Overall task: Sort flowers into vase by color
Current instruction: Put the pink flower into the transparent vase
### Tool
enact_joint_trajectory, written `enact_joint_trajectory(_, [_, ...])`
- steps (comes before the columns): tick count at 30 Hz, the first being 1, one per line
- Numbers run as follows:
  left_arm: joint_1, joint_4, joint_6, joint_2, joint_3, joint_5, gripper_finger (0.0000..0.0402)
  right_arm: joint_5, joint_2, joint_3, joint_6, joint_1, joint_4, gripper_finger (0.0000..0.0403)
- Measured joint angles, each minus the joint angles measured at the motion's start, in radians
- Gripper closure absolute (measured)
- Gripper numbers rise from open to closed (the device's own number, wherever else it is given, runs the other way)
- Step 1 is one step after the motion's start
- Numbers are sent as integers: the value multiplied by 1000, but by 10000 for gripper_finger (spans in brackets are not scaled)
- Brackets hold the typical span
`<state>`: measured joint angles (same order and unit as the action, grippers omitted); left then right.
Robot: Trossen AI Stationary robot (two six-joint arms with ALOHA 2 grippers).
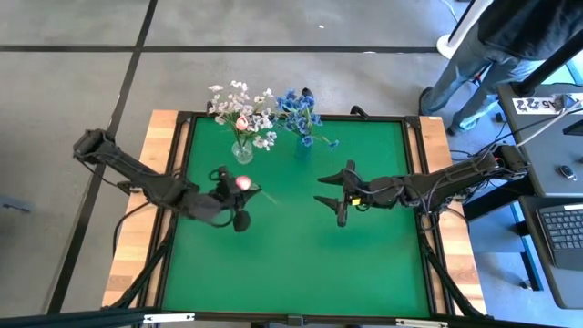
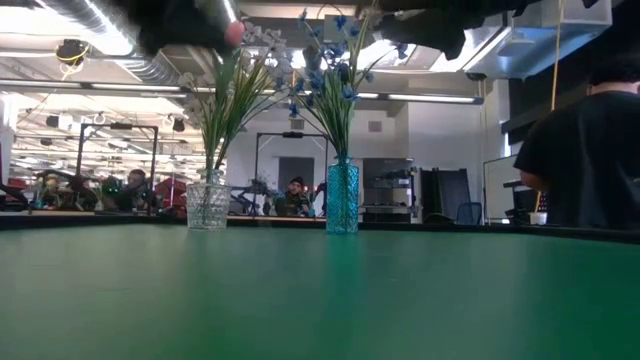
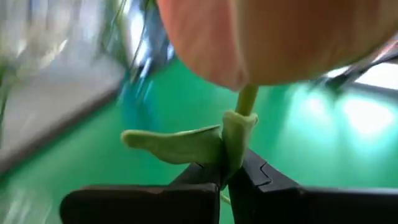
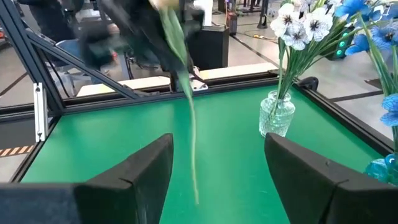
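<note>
Standing at the twelve o'clock edge of the green table (image 1: 291, 246) are two vases. The clear glass vase (image 1: 242, 151) holds white sprays (image 1: 239, 100) and one pink bloom; just beside it toward three o'clock, the blue glass vase (image 1: 303, 146) holds blue sprays (image 1: 299, 107). The low view confirms both vases upright, close together but apart.

The left gripper (image 1: 239, 194) hangs above the table at about nine o'clock of centre, closed on the green stem of a pink tulip (image 1: 243, 182). The left wrist view shows what the overhead cannot: the stem (image 3: 239, 134) pinched between the dark fingers (image 3: 186, 186), a leaf sticking out sideways, the pink head just above. The right wrist view shows the stem trailing down toward the mat.

The right gripper (image 1: 343, 193) waits at about three o'clock of centre, fingers spread wide, nothing between them.

The mat has a black border and wooden side strips. A person (image 1: 492, 50) stands past the one o'clock corner. The low view shows a workshop hall with seated people behind.
</note>
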<state>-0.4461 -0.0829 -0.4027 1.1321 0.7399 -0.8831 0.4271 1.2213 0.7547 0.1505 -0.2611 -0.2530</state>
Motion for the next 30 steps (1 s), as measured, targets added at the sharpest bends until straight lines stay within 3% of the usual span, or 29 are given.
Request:
enact_joint_trajectory(5, [29, -379, -308, -17, 36, -1, 399, 0, 0, 0, 2, 0, 34, 150])
enact_joint_trajectory(11, [115, -877, -493, -22, 253, -56, 399, 16, 0, 0, 1, 0, 31, 150])
enact_joint_trajectory(14, [178, -1042, -532, -23, 339, -65, 399, 16, 0, 0, 1, 0, 30, 150])
enact_joint_trajectory(25, [326, -1083, -341, -22, 504, -188, 399, 16, 0, 0, 1, 0, 52, 150])
enact_joint_trajectory(30, [385, -999, -215, -22, 525, -196, 399, 20, 0, 0, 1, 0, 60, 150])
